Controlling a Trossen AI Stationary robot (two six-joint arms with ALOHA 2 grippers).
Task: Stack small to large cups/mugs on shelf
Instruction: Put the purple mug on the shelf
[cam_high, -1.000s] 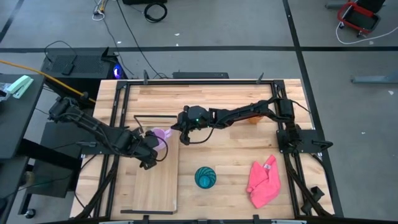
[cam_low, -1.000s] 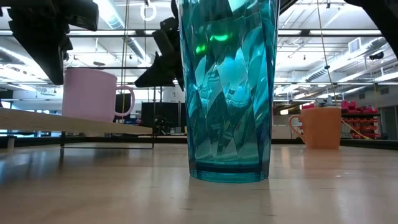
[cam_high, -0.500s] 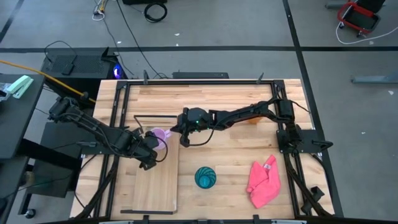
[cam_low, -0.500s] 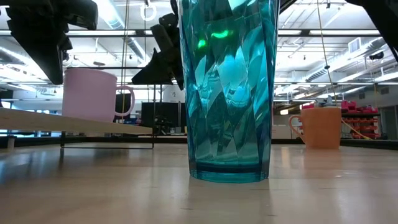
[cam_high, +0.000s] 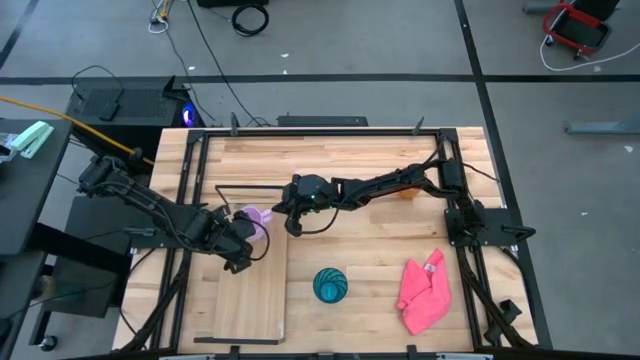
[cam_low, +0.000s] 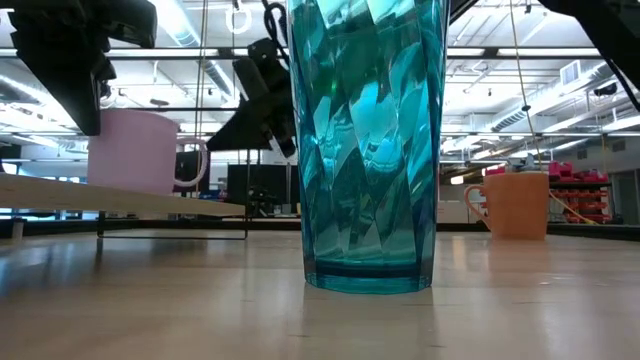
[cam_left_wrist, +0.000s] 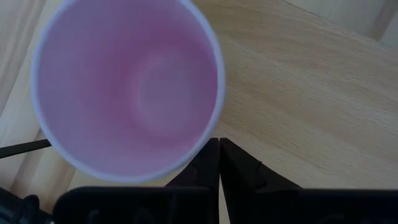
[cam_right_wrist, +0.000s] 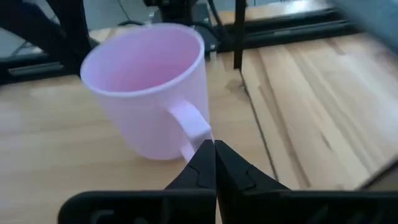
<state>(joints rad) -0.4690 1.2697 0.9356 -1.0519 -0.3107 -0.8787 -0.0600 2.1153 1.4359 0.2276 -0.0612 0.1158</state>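
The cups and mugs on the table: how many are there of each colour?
Lilac mug, on the shelf: 1
Orange mug, on the tabletop: 1
Teal cup, on the tabletop: 1
Total: 3

No readable text, label, brand or number shows in any view.
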